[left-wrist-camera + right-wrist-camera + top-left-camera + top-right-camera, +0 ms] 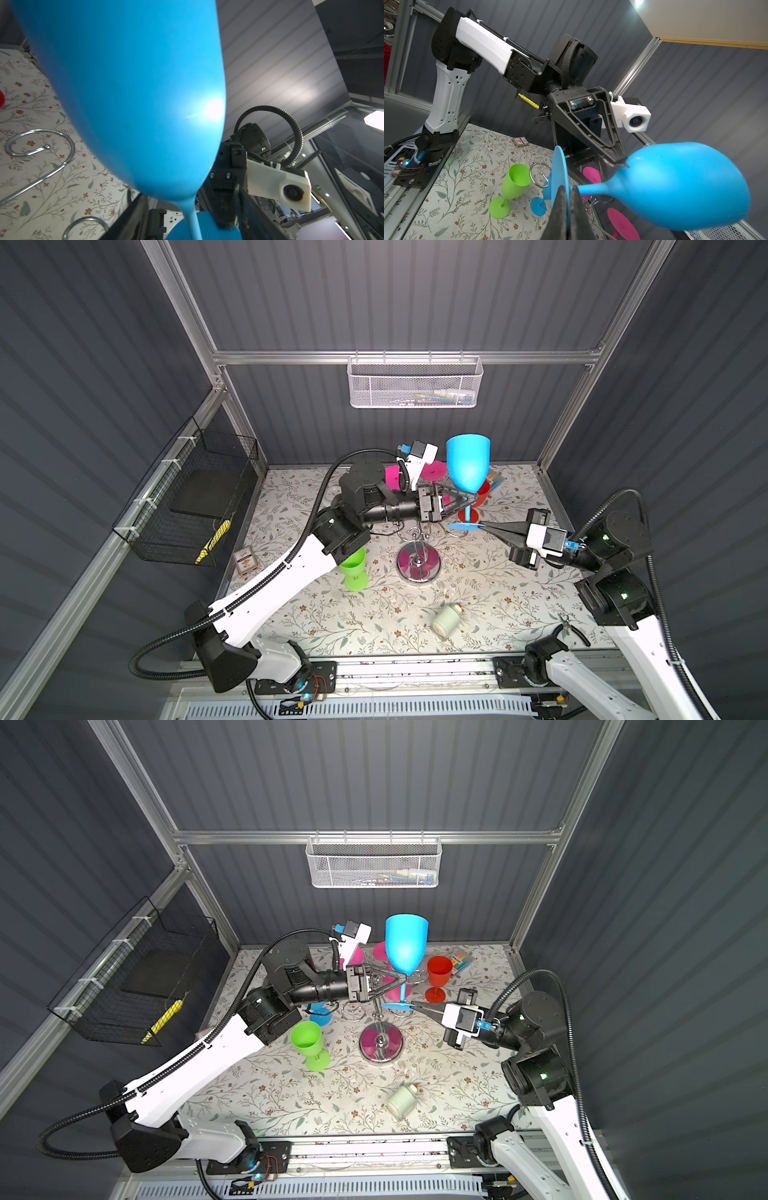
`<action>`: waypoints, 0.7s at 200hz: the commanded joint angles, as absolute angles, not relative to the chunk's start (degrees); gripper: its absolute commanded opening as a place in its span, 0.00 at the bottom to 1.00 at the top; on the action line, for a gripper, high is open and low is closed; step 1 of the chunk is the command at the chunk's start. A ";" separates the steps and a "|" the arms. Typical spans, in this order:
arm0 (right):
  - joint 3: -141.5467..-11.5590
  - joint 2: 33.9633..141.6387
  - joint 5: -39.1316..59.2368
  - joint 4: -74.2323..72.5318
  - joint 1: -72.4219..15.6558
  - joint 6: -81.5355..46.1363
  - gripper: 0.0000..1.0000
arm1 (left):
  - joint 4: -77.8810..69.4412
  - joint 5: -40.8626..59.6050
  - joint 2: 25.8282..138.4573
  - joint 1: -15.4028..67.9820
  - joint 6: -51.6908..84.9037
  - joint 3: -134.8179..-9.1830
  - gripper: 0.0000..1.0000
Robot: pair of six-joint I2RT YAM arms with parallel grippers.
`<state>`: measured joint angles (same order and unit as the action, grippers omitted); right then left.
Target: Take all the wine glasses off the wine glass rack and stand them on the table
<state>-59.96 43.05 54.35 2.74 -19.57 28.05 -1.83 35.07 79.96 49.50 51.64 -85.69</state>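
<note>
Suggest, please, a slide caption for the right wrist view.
Right gripper pinches the blue wine glass by its foot; open left gripper straddles its stem.

**A:** Where is the left arm [282,585]?

**B:** It reaches from its base at the front left up toward the middle. The forearm is about level and the left gripper [471,499] points right.

**A:** And its fingers [128,218]?

**B:** One sits on each side of the wine glass [467,466] stem, just under the bowl. They do not press it yet.

**A:** The right arm [648,655]?

**B:** It is bent sharply at the elbow with the wrist turned inward. The right gripper [484,526] is level and points left, its tip near the left gripper's tip.

**A:** Is it closed?

**B:** Yes. Its fingers [577,214] pinch the rim of the glass's foot.
</note>
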 commanded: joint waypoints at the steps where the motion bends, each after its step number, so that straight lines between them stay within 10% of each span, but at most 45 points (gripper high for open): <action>1: -62.09 43.22 52.16 4.59 -20.88 31.63 0.00 | -3.44 37.27 80.04 49.37 51.46 -85.43 0.54; 140: -63.10 43.23 47.99 8.24 -24.95 36.79 0.00 | -4.74 38.09 81.08 49.31 52.56 -85.00 0.16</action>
